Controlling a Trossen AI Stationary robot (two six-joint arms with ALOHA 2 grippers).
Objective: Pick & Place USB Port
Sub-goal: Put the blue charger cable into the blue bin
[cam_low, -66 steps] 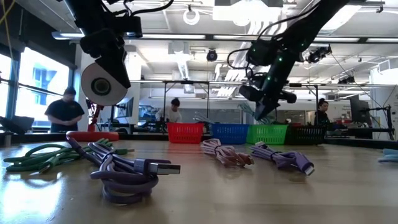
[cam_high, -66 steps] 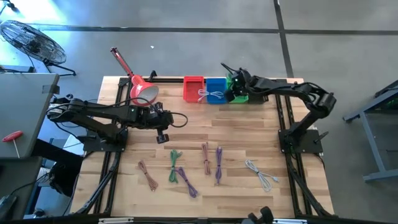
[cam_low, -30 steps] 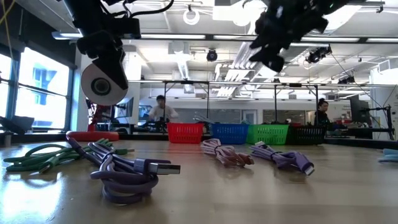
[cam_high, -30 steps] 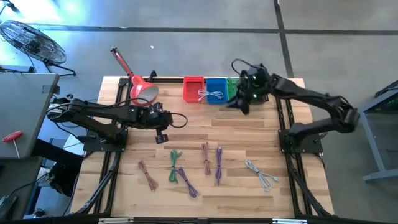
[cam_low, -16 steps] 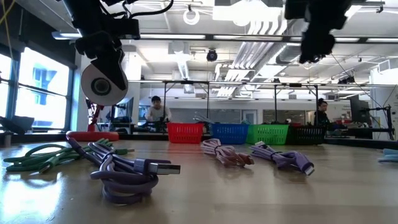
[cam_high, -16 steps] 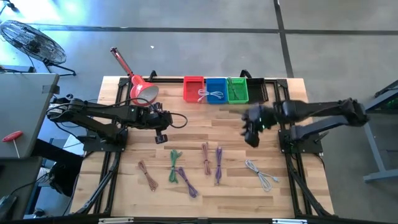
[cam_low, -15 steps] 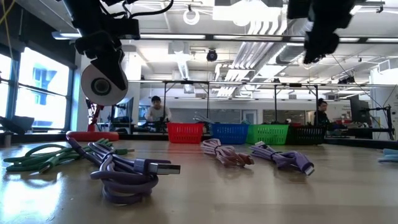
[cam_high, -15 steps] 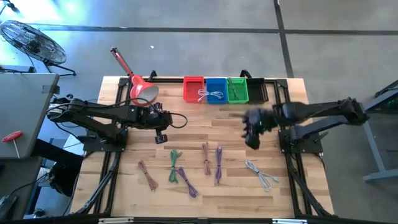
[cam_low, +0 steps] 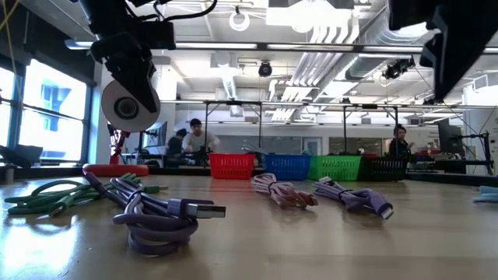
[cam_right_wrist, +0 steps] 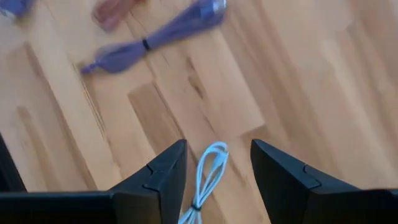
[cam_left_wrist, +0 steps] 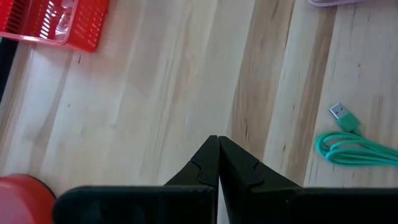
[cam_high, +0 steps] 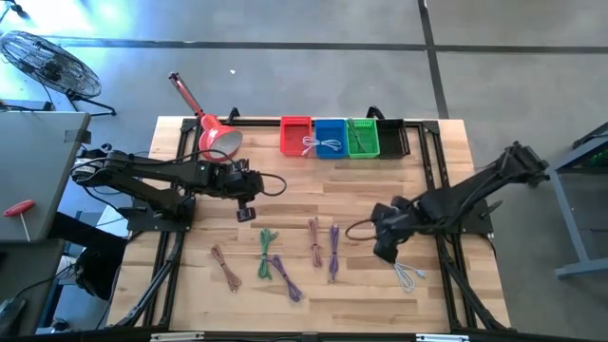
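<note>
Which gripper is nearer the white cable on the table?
Right. The right gripper hovers open directly over the white cable, which shows between its fingers. The left gripper, shut, sits far across the table, near the green cable.

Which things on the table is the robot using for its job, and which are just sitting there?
For the job:
right gripper, open above the white cable
purple cable, green cable, brown cable
red bin, blue bin, green bin

Just sitting there:
red lamp
left gripper, shut, waiting
fan on the floor
</note>
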